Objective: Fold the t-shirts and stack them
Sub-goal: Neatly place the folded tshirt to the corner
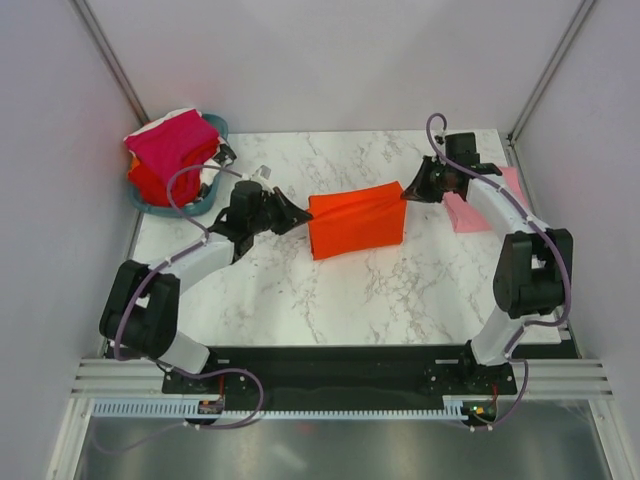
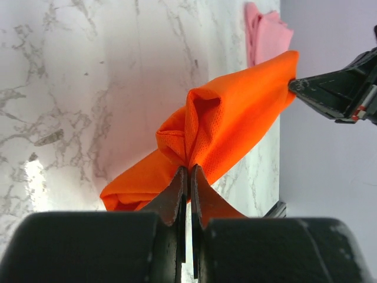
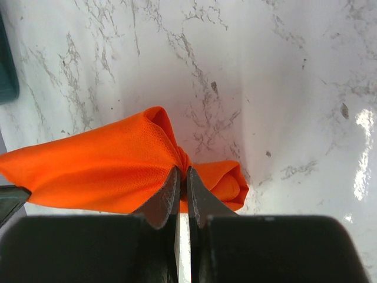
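We see a white marble table point(image 1: 400, 300) boxed in by plain pale walls point(image 1: 330, 60), metal posts point(image 1: 110, 60) in the far corners, and bright glare point(image 3: 362, 153) on the tabletop.

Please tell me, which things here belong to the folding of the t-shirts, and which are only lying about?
Belong to the job:
- orange t-shirt, held between the left gripper and the right gripper, both shut on it
- pink t-shirt, beside the right arm
- pile of t-shirts, magenta on top

Only lying about:
- teal basket, under the pile
- marble table
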`<state>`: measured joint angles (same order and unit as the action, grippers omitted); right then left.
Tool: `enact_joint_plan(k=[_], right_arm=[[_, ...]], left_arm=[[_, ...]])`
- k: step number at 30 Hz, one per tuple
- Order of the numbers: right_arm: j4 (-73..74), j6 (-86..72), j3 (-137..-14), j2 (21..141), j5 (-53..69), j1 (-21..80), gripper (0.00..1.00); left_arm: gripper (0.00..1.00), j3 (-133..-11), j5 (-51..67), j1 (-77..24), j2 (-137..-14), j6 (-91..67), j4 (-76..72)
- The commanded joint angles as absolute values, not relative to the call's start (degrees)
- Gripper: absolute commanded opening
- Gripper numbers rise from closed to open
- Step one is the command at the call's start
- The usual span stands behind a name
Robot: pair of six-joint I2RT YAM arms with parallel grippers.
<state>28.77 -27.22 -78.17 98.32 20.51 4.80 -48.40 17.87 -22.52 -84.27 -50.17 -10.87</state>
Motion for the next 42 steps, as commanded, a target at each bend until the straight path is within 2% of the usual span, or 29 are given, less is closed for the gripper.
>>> enact_joint_plan(k=[1,6,7,8,9,10,11,12,13,14,15,16,19,23,27,30,31,33,34,42], right_arm=[[24.4,-27.5,-83.4,103.3,18.6,4.0,0.0],[19.9,-31.4,-88.2,111.8,22.4,4.2,0.01],[17.4,-33.1,-89.2,112.8,22.8,4.2,0.09],[15.5,-33.7,-89.3,114.1,23.5,4.3,0.24],[12.2,-34.4,-89.6,114.4,23.6,4.4,0.6],[12.0,-34.6,-90.3,114.7,23.0,4.4,0.69],[12.0,-33.8,-90.8,114.9,22.3,4.4,0.75],[12.2,-33.1,-91.1,114.5,21.6,4.4,0.77],[13.8,-32.2,-91.8,114.2,19.2,4.4,0.77],[15.0,-29.6,-92.2,113.5,17.5,4.4,0.76],[16.3,-28.1,-92.5,113.1,15.8,4.4,0.74],[18.9,-26.6,-92.7,112.9,13.5,4.3,0.67],[24.1,-20.2,-93.9,112.7,2.4,4.4,0.55],[30.1,-13.6,-96.9,114.7,-12.8,4.3,0.49],[33.7,-11.4,-98.5,116.7,-21.4,4.3,0.42],[35.6,-12.4,-99.1,118.5,-25.0,4.3,0.28],[35.9,-13.2,-99.7,119.4,-27.3,4.3,0.18],[36.7,-14.0,-100.3,120.4,-29.7,4.1,0.05],[37.1,-14.7,-100.6,121.5,-30.7,4.0,0.02],[38.5,-17.1,-101.6,125.3,-31.7,2.1,0.0]], left_arm=[[0.02,-50.5,19.1,-19.9,-90.6,-46.8,-11.2],[0.02,-56.8,22.8,-17.4,-101.2,-45.3,-15.9],[0.03,-57.8,22.9,-17.1,-103.1,-44.5,-16.9],[0.05,-59.6,22.7,-16.7,-105.5,-44.1,-17.5],[0.15,-60.3,21.3,-16.5,-106.7,-43.5,-17.8],[0.27,-61.0,20.4,-16.4,-107.5,-43.2,-17.8],[0.37,-62.2,19.7,-16.3,-108.1,-42.7,-17.7],[0.49,-62.7,17.9,-16.3,-108.5,-42.2,-17.1],[0.53,-63.0,17.1,-16.3,-108.4,-41.0,-16.5],[0.6,-63.3,16.5,-16.3,-108.2,-40.3,-15.8],[0.61,-63.4,15.7,-16.3,-107.6,-39.7,-15.3],[0.61,-63.6,15.4,-16.3,-107.4,-38.7,-14.6],[0.61,-64.2,13.5,-16.3,-105.8,-37.4,-11.9],[0.6,-64.1,13.2,-16.3,-104.2,-36.6,-10.5],[0.58,-64.2,13.2,-16.3,-103.2,-36.4,-9.8],[0.57,-64.2,13.6,-16.3,-102.1,-36.8,-9.5],[0.57,-64.1,13.6,-16.3,-101.9,-36.8,-9.5],[0.57,-63.8,13.8,-16.3,-101.0,-36.7,-9.4],[0.57,-63.6,13.7,-16.3,-100.8,-36.7,-9.1],[0.56,-62.8,14.7,-16.3,-99.4,-37.2,-8.8]])
